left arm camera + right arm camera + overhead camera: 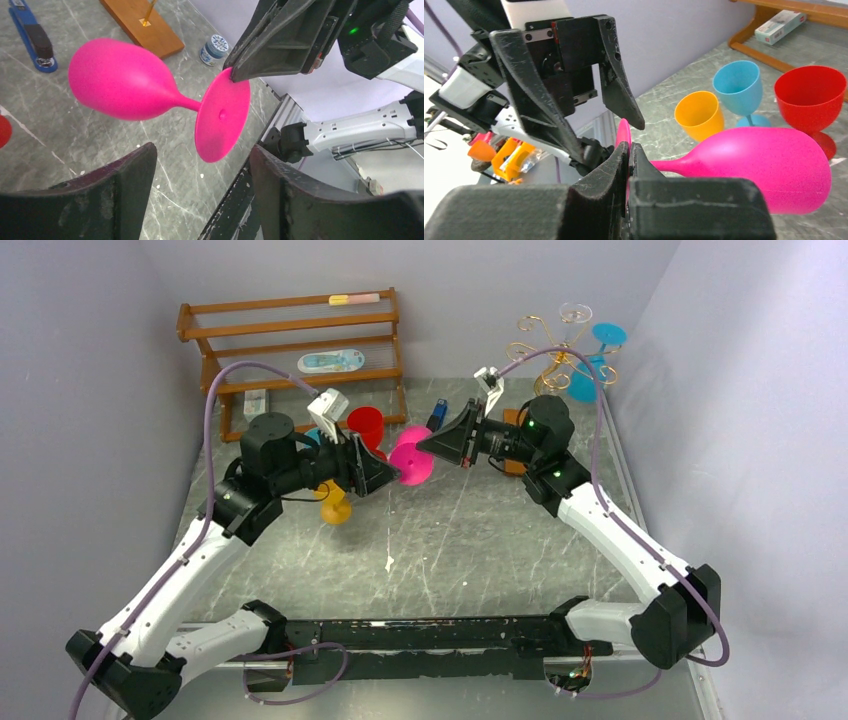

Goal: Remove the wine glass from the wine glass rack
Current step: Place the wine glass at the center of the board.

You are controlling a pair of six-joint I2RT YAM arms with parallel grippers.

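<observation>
The right gripper point(629, 150) pinched the foot rim of the glass point(120, 80), held sideways over the table point(450, 560), well apart from the rack point(553, 348). The left gripper point(202, 150) gaped wide (empty). With so thin an edge grip, the bowl's weight might twist it loose.

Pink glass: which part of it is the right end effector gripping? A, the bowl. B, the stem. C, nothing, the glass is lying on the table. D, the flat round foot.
D: the right end effector is shut on the edge of the pink glass's round foot, with the bowl and stem sticking out free to the side.
</observation>
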